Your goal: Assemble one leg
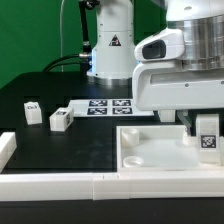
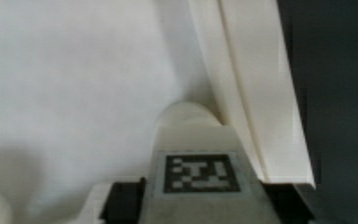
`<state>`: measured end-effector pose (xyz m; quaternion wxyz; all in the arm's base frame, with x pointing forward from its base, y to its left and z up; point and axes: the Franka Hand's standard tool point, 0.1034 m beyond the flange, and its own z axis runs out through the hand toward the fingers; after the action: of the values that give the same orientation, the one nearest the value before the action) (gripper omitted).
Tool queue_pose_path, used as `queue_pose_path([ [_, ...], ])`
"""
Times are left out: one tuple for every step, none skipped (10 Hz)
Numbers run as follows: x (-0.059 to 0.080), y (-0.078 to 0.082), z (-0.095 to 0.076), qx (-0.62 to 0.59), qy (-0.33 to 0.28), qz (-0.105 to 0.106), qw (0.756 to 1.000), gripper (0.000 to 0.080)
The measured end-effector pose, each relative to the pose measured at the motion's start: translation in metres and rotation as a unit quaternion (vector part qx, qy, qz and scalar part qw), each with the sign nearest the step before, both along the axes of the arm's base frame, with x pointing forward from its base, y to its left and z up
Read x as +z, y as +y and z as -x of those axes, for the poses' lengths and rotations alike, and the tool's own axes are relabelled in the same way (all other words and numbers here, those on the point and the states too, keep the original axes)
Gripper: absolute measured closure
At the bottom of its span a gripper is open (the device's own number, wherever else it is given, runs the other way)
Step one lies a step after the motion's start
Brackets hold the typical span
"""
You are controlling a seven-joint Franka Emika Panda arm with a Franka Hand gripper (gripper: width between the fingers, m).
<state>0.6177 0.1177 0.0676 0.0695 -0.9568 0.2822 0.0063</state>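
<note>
Clamped on the leg [image 1: 207,139] from both sides, with the fingers [image 2: 126,203] pressed to its flanks and its tag between them, facing the wrist camera. Held upright in the gripper [image 1: 203,128], low at the near corner of the white tabletop piece [image 1: 150,165] on the exterior view's right, just inside the raised rim [image 2: 247,90]. Impossible to tell whether the lower end sits in the corner socket or only touches it. By the look of things: pickup and carry done, leg brought to its corner; seating and fastening in the socket probably left, then letting go. Farther out, on the black table [image 1: 90,142] at the exterior view's left: one spare leg [image 1: 33,112] and a second spare leg [image 1: 60,120], well apart from the tabletop piece, with the marker board [image 1: 110,106] behind them.
</note>
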Motion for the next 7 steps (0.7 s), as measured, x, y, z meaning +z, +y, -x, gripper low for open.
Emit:
queue_pose_path([
  [-0.0001, 0.0009, -0.0002, -0.068, 0.008, -0.002, 0.998, 0.0509],
  [-0.0002, 0.0023, -0.0003, -0.149, 0.018, -0.006, 0.989, 0.0509],
  [-0.0006, 0.0039, 0.0, -0.218, 0.028, -0.01, 0.976, 0.0509],
  [-0.0007, 0.0045, -0.0005, -0.267, 0.035, -0.01, 0.963, 0.0508],
  [-0.0004, 0.005, -0.0012, -0.293, 0.039, -0.01, 0.955, 0.0508],
  [-0.0003, 0.0051, -0.0014, -0.332, 0.045, -0.014, 0.942, 0.0508],
  [-0.0003, 0.0054, -0.0015, -0.342, 0.046, -0.016, 0.938, 0.0508],
])
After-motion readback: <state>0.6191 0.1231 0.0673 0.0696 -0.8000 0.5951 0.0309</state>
